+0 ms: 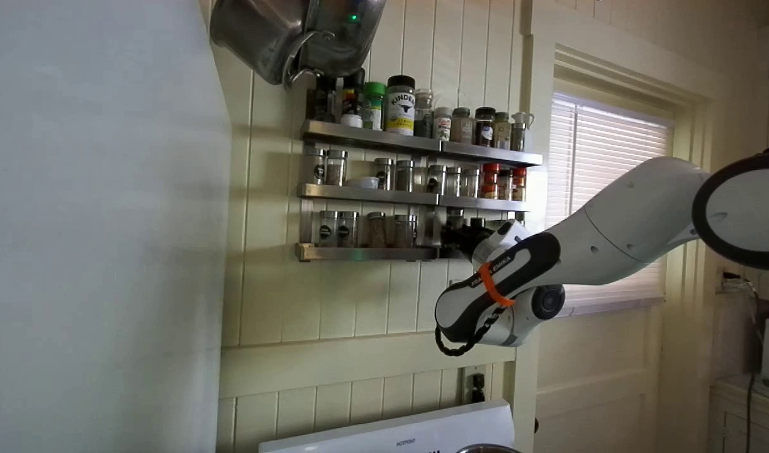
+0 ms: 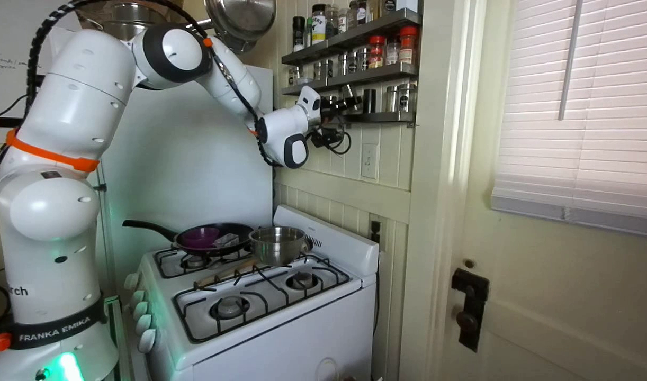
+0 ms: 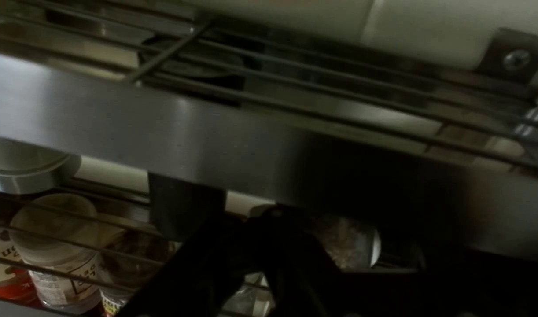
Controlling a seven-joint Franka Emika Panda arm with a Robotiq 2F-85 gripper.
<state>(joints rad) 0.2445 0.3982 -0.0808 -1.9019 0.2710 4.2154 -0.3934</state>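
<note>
There are three shelf tiers (image 1: 372, 194), one skillet (image 2: 212, 251) and one stove (image 2: 302, 338).

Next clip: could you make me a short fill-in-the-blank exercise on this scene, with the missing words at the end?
1. The gripper is nearest the ____ shelf of the spice rack.
2. The bowl in the frying pan is ____.
3. The strap round the arm is ____.
4. The tall yellow-banded jar stands on the rack's ____ shelf.

Missing words: bottom; purple; orange; top.

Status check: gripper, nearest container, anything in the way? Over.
Gripper half open at the lowest shelf, any grip too dark to confirm. Black container upright close beside the gripper. Shelf's metal front crosses the wrist view; clearance looks tight.
</note>
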